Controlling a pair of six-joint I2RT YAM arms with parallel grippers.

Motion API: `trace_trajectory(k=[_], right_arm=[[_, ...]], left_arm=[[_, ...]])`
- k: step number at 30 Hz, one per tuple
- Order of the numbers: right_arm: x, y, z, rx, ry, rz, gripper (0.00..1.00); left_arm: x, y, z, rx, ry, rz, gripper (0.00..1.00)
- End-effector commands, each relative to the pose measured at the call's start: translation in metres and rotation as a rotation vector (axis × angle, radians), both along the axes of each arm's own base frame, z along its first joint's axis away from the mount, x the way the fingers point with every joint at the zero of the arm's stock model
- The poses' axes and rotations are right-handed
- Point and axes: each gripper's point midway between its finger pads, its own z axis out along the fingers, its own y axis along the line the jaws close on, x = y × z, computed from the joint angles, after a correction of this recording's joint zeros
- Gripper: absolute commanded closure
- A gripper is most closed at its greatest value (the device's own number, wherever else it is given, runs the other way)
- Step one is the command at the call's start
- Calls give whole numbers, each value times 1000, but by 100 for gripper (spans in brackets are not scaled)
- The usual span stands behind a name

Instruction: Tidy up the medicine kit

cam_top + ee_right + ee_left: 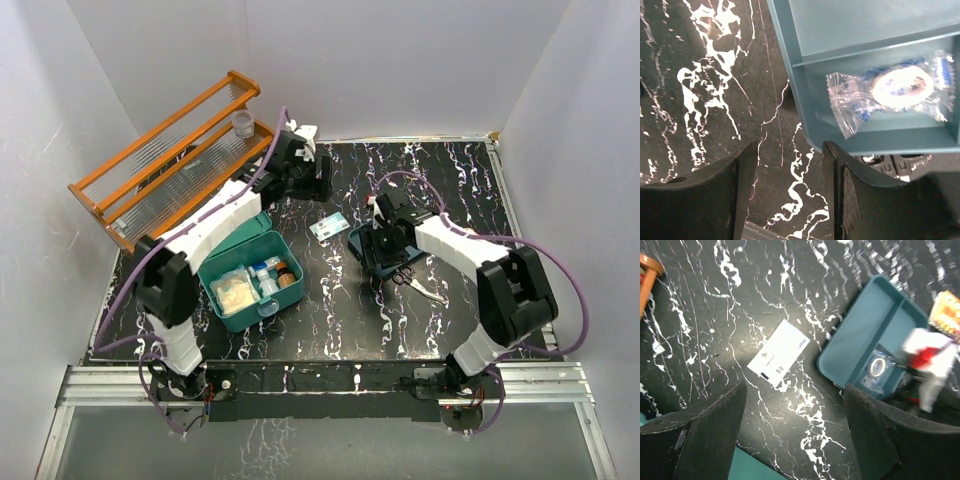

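The medicine kit [243, 283], a teal box, stands open at the left with a packet and small bottles inside. Its corner shows in the left wrist view [747, 467]. My left gripper [305, 175] hovers open and empty behind the kit, above bare table [795, 425]. A shallow teal tray [358, 240] lies at the centre and holds a wrapped tape roll [897, 87], which also shows in the left wrist view [877, 367]. My right gripper [380, 245] is open and empty [785, 190] at the tray's corner [805, 100], one finger [855, 200] beside its rim.
A white card [328, 227] lies flat between kit and tray, also in the left wrist view [779, 352]. Scissors [415, 282] lie near the right arm. An orange wooden rack [165, 155] with a small cup [242, 122] stands at the back left. An orange packet [949, 315] lies beyond the tray.
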Motion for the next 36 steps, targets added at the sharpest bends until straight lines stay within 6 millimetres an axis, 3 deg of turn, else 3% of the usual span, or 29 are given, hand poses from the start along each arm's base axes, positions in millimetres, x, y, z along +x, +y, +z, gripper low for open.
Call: trace_trajectory(k=[1, 6, 9, 18, 22, 24, 33, 36], right_arm=[[28, -6, 49, 25, -209, -144, 48], [45, -25, 97, 85, -408, -388, 48], [42, -36, 104, 98, -449, -466, 48], [38, -76, 89, 13, -420, -642, 48], [36, -81, 79, 3, -388, -666, 49], [36, -83, 76, 0, -382, -671, 49], [37, -88, 61, -3, -353, -688, 50], [38, -92, 56, -3, -346, -709, 50]], left_arm=[[3, -4, -34, 75, 121, 11, 26], [18, -18, -88, 191, 211, -46, 36], [21, -25, -114, 255, 245, -97, 41], [23, -35, -160, 341, 277, -199, 43], [25, -34, -177, 387, 265, -185, 54], [26, -32, -182, 419, 248, -169, 59], [21, -5, -219, 590, 240, -139, 62], [13, 2, -231, 631, 264, -150, 69]])
